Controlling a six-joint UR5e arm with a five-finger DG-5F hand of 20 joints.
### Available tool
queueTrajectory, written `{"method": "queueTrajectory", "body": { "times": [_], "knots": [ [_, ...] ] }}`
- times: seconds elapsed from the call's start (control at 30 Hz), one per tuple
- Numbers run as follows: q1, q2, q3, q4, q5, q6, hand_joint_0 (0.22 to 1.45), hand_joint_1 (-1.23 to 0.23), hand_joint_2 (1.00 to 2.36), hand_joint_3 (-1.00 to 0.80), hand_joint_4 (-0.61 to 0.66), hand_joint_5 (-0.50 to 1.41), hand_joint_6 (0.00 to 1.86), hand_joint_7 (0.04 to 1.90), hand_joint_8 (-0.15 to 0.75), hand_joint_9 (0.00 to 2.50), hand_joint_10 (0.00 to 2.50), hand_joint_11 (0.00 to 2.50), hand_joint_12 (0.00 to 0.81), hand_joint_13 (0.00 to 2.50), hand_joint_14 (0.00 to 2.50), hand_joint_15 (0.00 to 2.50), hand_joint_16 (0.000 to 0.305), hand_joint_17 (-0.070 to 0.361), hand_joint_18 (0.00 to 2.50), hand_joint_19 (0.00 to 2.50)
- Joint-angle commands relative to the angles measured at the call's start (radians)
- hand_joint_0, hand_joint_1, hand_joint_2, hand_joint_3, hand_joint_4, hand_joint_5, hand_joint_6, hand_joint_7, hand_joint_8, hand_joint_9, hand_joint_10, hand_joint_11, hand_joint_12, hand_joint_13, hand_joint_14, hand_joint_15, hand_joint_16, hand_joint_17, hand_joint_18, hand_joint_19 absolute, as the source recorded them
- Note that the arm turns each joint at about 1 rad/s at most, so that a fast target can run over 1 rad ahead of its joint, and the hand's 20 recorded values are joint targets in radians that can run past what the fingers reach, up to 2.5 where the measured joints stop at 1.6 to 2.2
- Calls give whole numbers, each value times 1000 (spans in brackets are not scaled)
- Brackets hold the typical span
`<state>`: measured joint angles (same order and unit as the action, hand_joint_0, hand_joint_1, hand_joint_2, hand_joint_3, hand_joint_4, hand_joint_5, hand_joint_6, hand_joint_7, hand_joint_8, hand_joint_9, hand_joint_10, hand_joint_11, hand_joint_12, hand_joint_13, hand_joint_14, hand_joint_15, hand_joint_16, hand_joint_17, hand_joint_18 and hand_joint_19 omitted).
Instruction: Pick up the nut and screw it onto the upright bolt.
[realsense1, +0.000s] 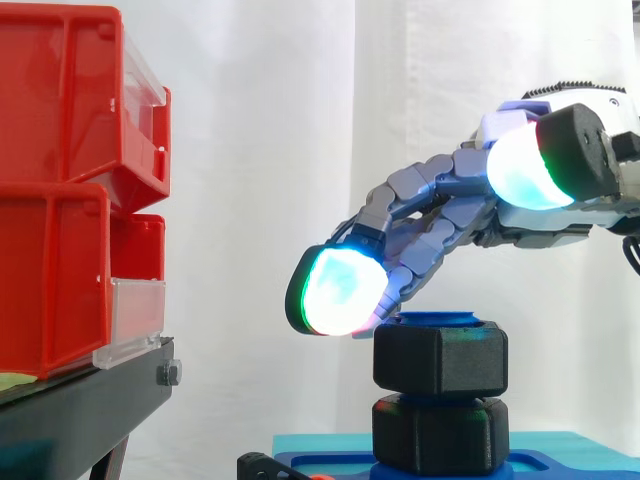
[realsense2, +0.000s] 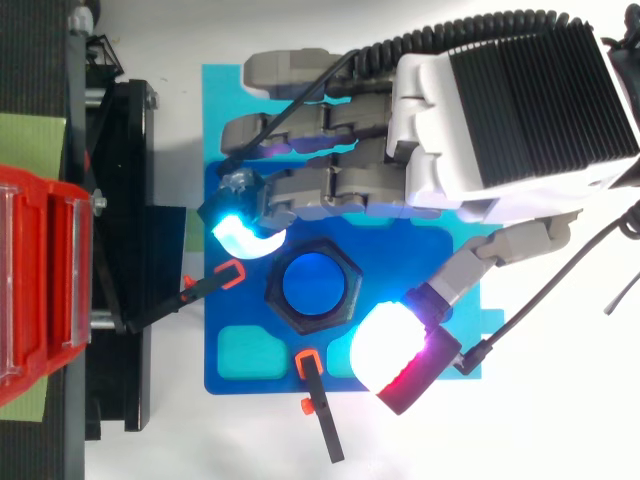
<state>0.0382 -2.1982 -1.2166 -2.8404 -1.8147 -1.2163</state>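
Observation:
A black hexagonal nut sits on the upright blue bolt, whose top pokes out through it. A second black hexagonal block lies below the nut, on the blue base. My hand reaches in from the right, slanting down over the nut with its fingers nearly straight. One glowing fingertip hangs just past the nut's upper left corner. The thumb's pad is off to the nut's other side and higher up. Neither pad closes on the nut, and the hand is open.
Red bins are stacked on a black stand at the left. Two black clamps with orange tips hold the blue base, which rests on a cyan board.

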Motion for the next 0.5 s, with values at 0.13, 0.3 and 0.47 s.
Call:
{"method": "queueTrajectory", "body": {
  "times": [0.13,0.3,0.47],
  "knots": [
    [0,0,0,-5,0,0,468,-130,1000,-500,175,-209,501,616,244,585,0,0,315,230,0,0,39,88,0,0],
    [2,0,0,-8,0,0,468,-129,1000,-500,174,-208,501,613,240,569,0,0,317,217,0,0,39,88,0,0],
    [3,0,0,-14,2,0,466,-127,1000,-500,172,-207,501,617,241,555,0,0,319,208,0,0,40,89,0,0]
  ]
}}
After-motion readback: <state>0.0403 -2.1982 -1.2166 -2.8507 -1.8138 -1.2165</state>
